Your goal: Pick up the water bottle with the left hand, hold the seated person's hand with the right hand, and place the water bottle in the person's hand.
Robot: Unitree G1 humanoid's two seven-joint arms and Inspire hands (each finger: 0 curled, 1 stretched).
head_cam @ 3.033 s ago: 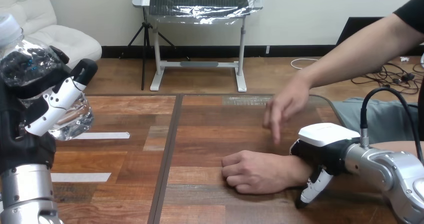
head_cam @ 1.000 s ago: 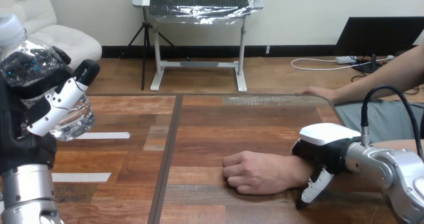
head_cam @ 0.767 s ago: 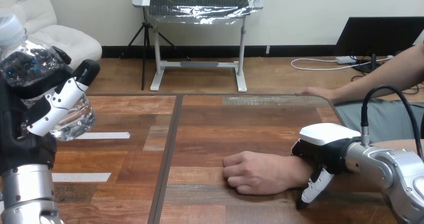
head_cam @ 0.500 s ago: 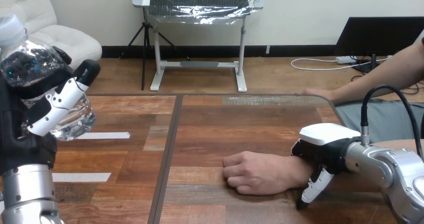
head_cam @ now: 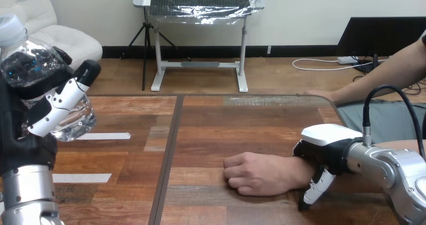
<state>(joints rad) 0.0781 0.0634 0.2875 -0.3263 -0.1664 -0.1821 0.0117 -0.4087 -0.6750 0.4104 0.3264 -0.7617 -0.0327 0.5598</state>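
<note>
A clear plastic water bottle [head_cam: 29,59] with a pale cap is held up at the far left, above the table's left part. My left hand [head_cam: 56,100] is shut on it, fingers wrapped round its body. The person's hand [head_cam: 257,172] rests as a fist on the wooden table [head_cam: 226,124], right of centre. My right hand [head_cam: 329,140] lies over the wrist behind that fist, with a finger [head_cam: 314,191] curled down on the wrist's near side to the tabletop. Bottle and fist are far apart.
The person's other hand [head_cam: 321,93] lies flat at the table's far right edge, its forearm running up to the right. Two white tape strips [head_cam: 103,135] lie on the table's left half. A dark seam [head_cam: 168,154] divides the tabletop.
Three seconds ago the person's other hand hovered over the table's middle; it has withdrawn to the far right edge. Over the last second both robot hands and the fist have stayed still.
</note>
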